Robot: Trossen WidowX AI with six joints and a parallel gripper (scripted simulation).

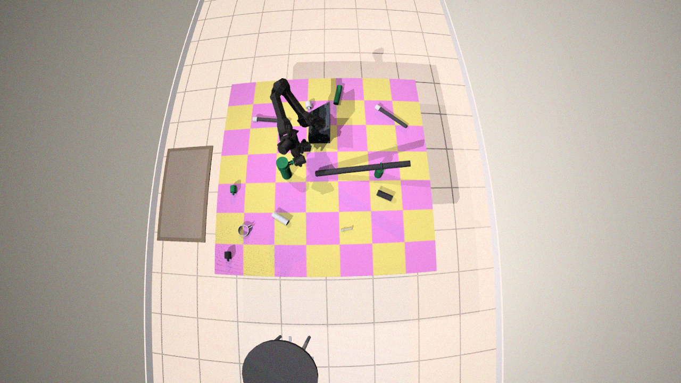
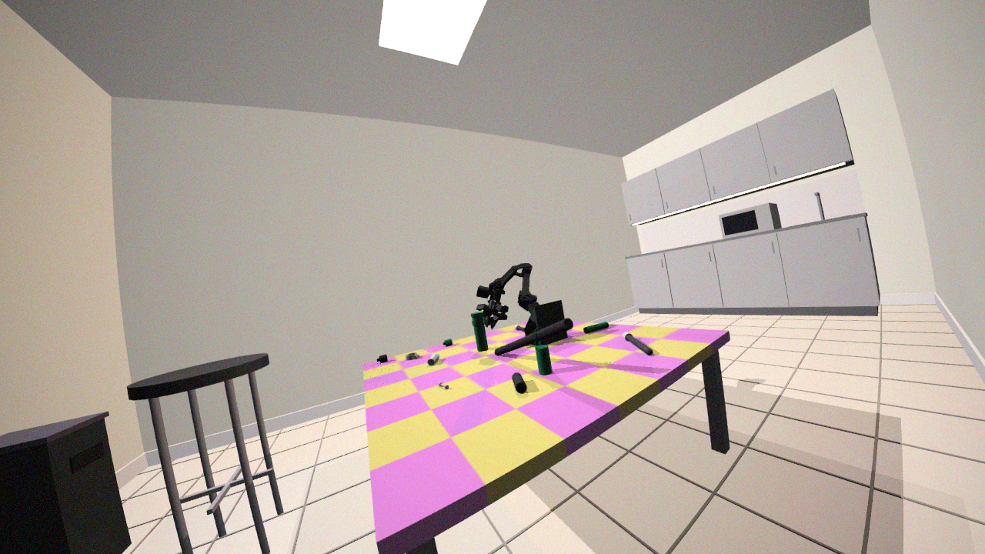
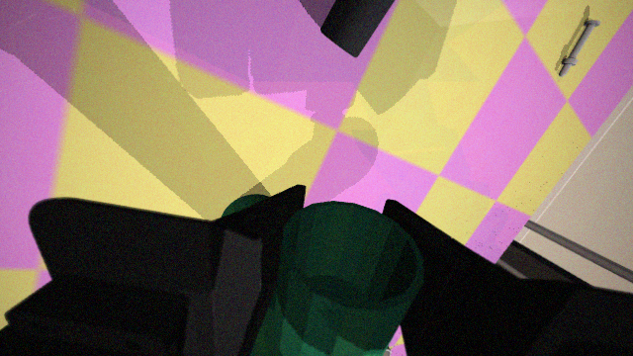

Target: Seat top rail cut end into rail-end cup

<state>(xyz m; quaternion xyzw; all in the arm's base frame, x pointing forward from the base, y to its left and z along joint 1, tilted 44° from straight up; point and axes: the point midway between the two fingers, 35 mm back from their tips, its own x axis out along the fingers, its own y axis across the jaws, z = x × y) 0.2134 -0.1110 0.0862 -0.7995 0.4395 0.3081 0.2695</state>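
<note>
My gripper (image 1: pixel 299 161) (image 3: pixel 343 201) is shut on the green rail-end cup (image 1: pixel 291 163) (image 3: pixel 346 237), one finger on each side; its open mouth shows in the wrist view. The cup is beside the top of the big green post (image 1: pixel 285 171) (image 2: pixel 480 336), which stands upright. The band is mostly hidden. The dark rail (image 1: pixel 352 168) (image 2: pixel 530 338) (image 3: pixel 357 25) passes through the loop on the short green post (image 1: pixel 378 173) (image 2: pixel 543 361). It is tilted, with its end nearer the big post low. That end is outside the cup, with a gap between them.
A dark short tube (image 1: pixel 384 195) (image 2: pixel 519 382), a white tube (image 1: pixel 281 218) (image 2: pixel 433 359) and a small grey pin (image 1: pixel 347 229) (image 3: pixel 579 46) lie on the table. A grey ring (image 1: pixel 243 230) is at the left. A white-capped rod (image 1: pixel 391 115) (image 2: pixel 638 343) and a green tube (image 1: pixel 338 94) (image 2: pixel 596 327) lie farther back.
</note>
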